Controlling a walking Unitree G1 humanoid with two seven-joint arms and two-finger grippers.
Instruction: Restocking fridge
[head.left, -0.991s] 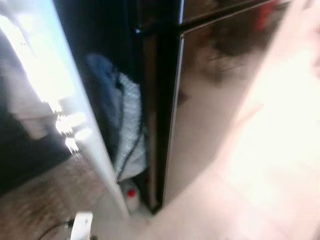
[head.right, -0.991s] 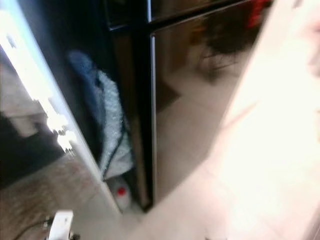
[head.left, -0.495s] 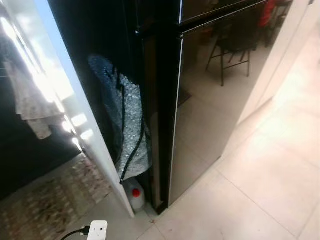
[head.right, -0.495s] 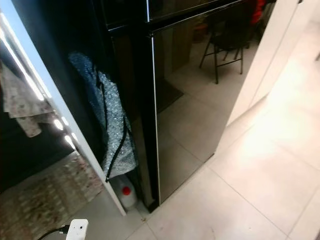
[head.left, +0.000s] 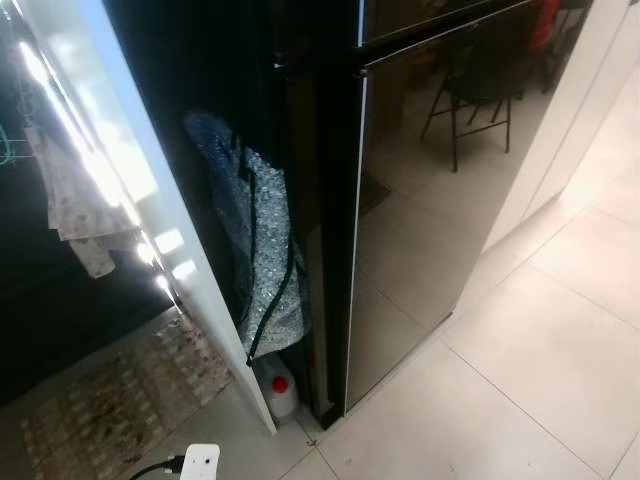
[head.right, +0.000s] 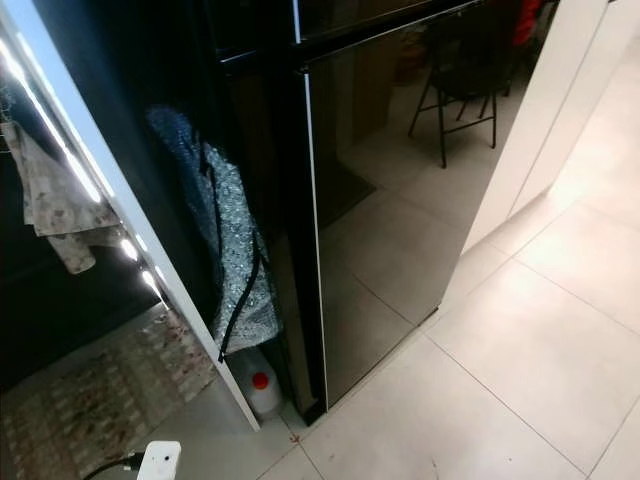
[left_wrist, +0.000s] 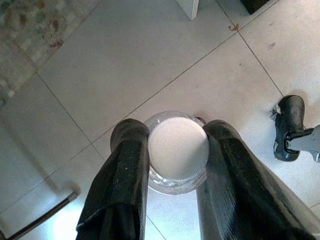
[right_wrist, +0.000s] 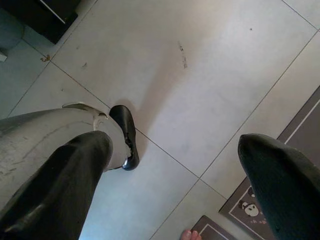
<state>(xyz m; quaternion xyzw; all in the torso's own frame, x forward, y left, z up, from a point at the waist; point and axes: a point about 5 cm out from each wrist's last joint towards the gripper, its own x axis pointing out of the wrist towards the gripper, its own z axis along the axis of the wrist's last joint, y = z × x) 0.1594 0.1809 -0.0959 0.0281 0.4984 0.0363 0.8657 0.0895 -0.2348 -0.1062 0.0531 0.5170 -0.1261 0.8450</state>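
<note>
Pale floor tiles (head.right: 520, 380) run up to a tall black fridge (head.right: 400, 200), whose glossy door is closed and mirrors a chair from somewhere in the room; a white panel (head.left: 150, 200) leans at its side, with a silvery bubble-wrap bag (head.left: 262, 260) and a small red-capped jug (head.left: 278, 388) tucked into the dark gap between them. I'm running the rig from afar, and what matters to me is the left gripper (left_wrist: 178, 150): its two black fingers are clamped on either side of a clear bottle (left_wrist: 177, 180) with a white ribbed cap (left_wrist: 178, 150), seen from straight above, hanging over the tiles with the robot's black foot (left_wrist: 290, 127) just beside it. I can't make out what is in the bottle. The right gripper (right_wrist: 185, 185) hangs idle with its fingers spread wide and nothing between them, over bare floor, with a dark mat (right_wrist: 280, 175) at the edge and what look like someone's toes (right_wrist: 189, 235) near it. I'd judge the job as early: the bottle is in hand, but the door is not yet opened and nothing has been put inside. My free right side would have to deal with the door.
</note>
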